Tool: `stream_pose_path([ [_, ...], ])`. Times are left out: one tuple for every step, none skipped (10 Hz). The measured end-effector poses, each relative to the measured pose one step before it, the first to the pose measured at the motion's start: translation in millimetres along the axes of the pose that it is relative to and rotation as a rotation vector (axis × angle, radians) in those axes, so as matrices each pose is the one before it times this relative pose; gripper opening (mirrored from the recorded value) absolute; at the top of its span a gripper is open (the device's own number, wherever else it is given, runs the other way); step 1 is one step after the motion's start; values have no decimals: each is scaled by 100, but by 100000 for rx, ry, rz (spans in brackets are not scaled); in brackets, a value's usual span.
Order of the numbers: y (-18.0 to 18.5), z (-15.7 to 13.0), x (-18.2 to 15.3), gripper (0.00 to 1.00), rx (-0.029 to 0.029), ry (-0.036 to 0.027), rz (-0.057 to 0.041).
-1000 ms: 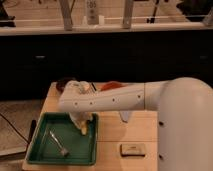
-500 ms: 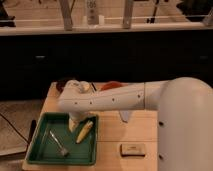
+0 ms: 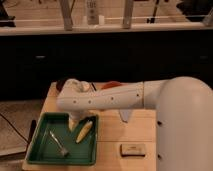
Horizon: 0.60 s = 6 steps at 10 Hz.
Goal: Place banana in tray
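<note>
Inside the green tray, toward its right side, the banana lies flat, slanting from upper right to lower left. Just to its left, under the white arm, hangs the hand, its fingers spread wide and holding nothing. By the look of it, the placing is done.

The banana is likely light, soft under the peel and easily bruised. If it had to be taken up again, the middle of its length, gripped across the narrow width with gentle pressure, seems the best hold.

A thin grey utensil lies apart from it, further left in the tray. The tray's raised rim runs close on the banana's right, so the freest way out is probably straight up. On the desk, right of the tray, sits a small tan block.
</note>
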Motion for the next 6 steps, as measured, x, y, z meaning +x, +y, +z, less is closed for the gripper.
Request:
stream_pose_path([
  [76,-110,146,80,-526,-169,751],
  [82,-54,76,80,-391,-183,526],
  [-67,-1,21,80,-25,-3,-145],
  [14,8,-11,80,-12,-18,13],
  [6,-3,0,80,3,4,16],
  [-9,-1,6,80,1,6,-16],
])
